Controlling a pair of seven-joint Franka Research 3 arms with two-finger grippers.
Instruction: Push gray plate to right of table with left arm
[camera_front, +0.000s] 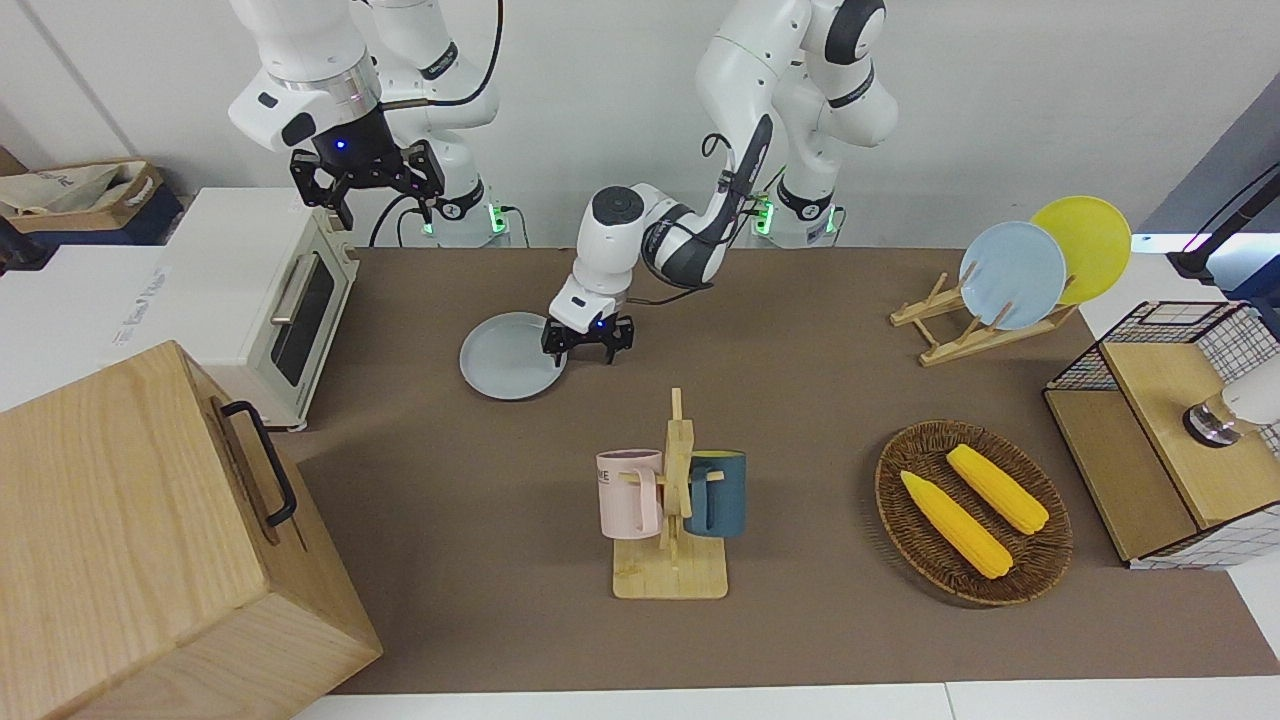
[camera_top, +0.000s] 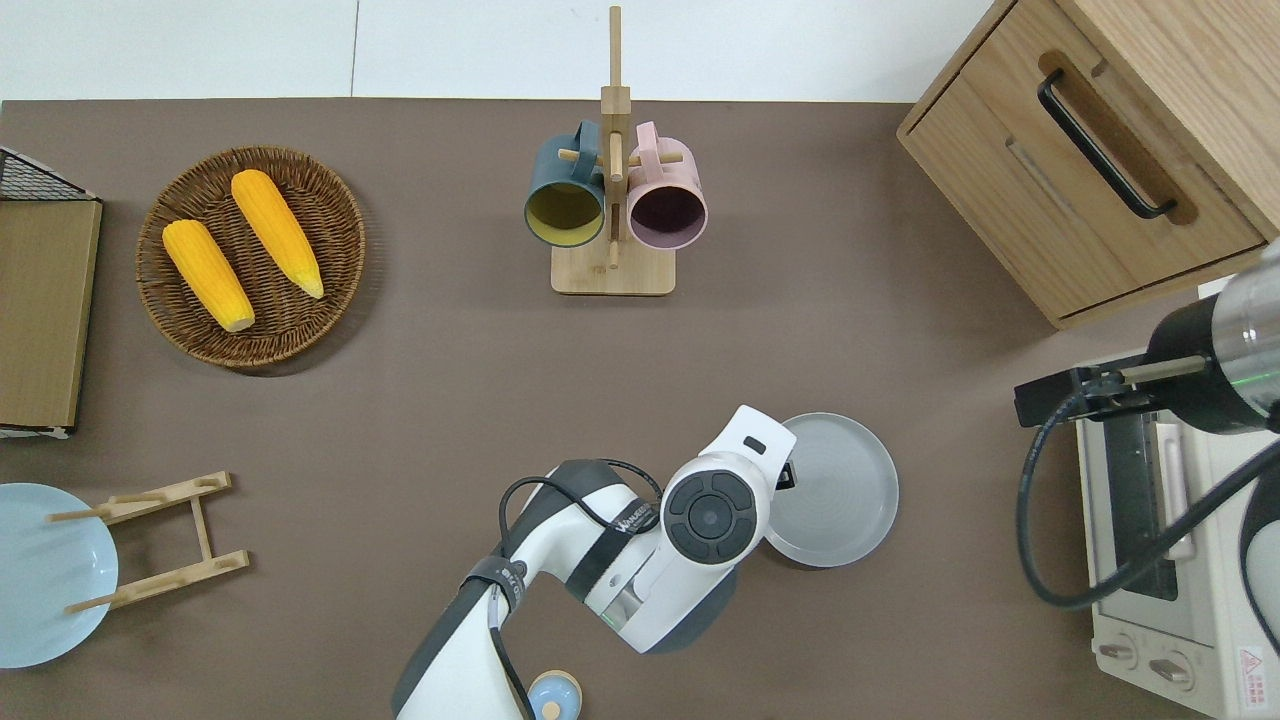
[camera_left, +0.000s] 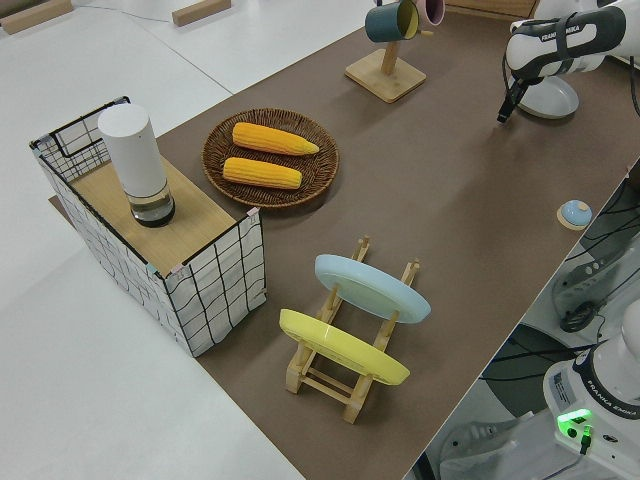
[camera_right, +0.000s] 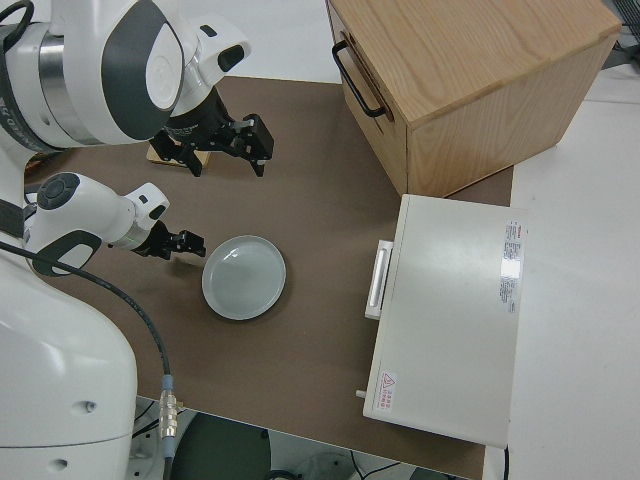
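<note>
We see the left gripper (camera_front: 586, 340), fingers spread and empty, at the plate (camera_top: 835, 490)'s nine o'clock rim in the overhead view. We judge the plate stiff, light and slippery, best pushed low on that rim.

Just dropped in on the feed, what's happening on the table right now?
The left arm's claw is low at the edge of the gray plate, on the side toward the left arm's end, fingers open. The plate lies flat on the table, between the mug stand and the robots, not far from the toaster oven at the right arm's end. The right arm is parked, its claw open.
</note>
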